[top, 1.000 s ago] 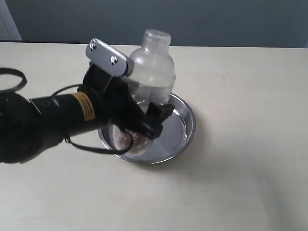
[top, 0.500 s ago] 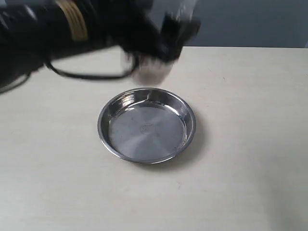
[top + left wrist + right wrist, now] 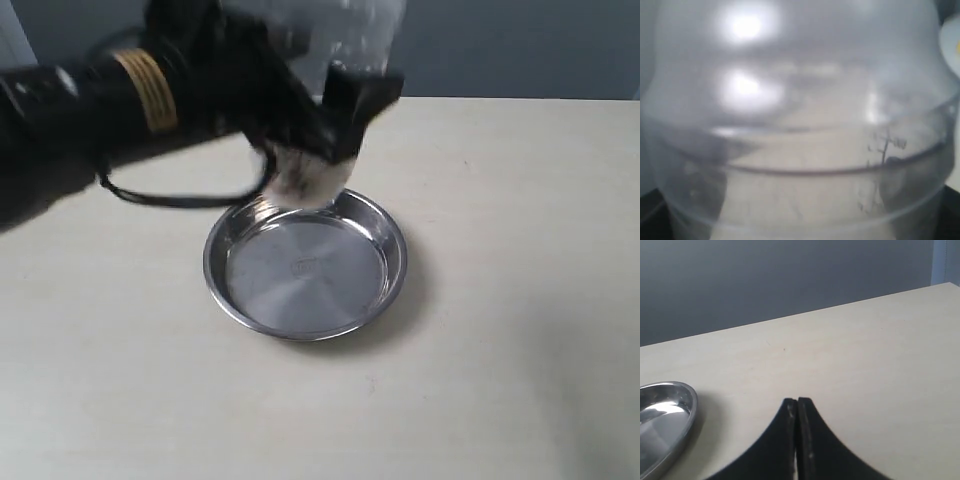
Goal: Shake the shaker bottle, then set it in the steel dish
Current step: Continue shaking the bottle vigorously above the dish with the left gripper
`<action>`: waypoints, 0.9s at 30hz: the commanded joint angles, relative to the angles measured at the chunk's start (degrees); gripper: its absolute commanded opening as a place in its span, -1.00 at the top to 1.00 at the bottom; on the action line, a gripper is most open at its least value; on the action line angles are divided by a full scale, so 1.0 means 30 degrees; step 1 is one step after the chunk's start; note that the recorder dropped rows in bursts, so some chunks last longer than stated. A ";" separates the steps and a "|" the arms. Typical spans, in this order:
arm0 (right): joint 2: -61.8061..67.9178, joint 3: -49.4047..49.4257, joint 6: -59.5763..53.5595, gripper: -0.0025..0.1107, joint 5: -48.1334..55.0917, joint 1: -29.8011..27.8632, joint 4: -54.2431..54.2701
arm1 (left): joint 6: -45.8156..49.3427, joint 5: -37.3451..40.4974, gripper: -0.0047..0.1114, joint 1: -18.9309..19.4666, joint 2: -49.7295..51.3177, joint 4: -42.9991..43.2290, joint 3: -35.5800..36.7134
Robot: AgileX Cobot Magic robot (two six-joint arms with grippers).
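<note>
My left claw (image 3: 322, 135) is clamped on the bottle (image 3: 305, 180), held in the air at the upper middle of the exterior view. Both are smeared by motion, so I cannot make out the neck. The bottle's lower end, with pale and brown grains in it, hangs just over the far rim of the dish (image 3: 212, 268), not touching it. Up close the bottle (image 3: 800, 125) fills my left wrist view (clear wall, a ridge round it, printed marks, my dark fingertips at the lower corners). A black cable (image 3: 180, 197) loops under my left arm, above the table (image 3: 520, 300) at the left.

Half a second ago the bottle was higher, cut by the top edge of the frame. Now it has come down toward the dish. A second ago it stood low over the dish. The dish has not moved.

My right claw (image 3: 797, 403) is pressed shut on nothing, above bare table (image 3: 865, 365) beside the dish (image 3: 662, 407). The table lies open right of and in front of the dish, and its far edge meets a grey wall (image 3: 500, 45).
</note>
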 commanded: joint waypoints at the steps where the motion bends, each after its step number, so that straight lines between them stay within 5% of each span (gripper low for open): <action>1: -0.0094 0.0012 -0.0048 0.97 -0.0179 0.0053 -0.0040 | 0.0057 0.1777 0.91 0.0720 0.2797 -0.0920 0.1619; 7: -0.0094 0.0012 -0.0048 0.97 -0.0179 0.0053 -0.0040 | -0.0176 -0.0631 0.91 -0.0161 -0.1045 0.1849 -0.0640; 13: -0.0094 0.0012 -0.0048 0.97 -0.0179 0.0053 -0.0040 | -0.0883 0.0124 0.91 0.0918 0.3505 -0.1225 0.2095; 18: -0.0094 0.0012 -0.0048 0.97 -0.0142 0.0053 -0.0074 | -0.0396 -0.2029 0.91 -0.0023 -0.0697 0.1922 -0.0315; 24: -0.0094 0.0012 -0.0048 0.97 -0.0142 0.0053 -0.0074 | 0.0235 0.0288 0.91 0.0616 0.3543 -0.1370 0.2437; 27: -0.0094 0.0012 -0.0048 0.97 -0.0142 0.0053 -0.0074 | -0.0046 -0.0846 0.91 -0.0163 0.1228 0.0121 0.1483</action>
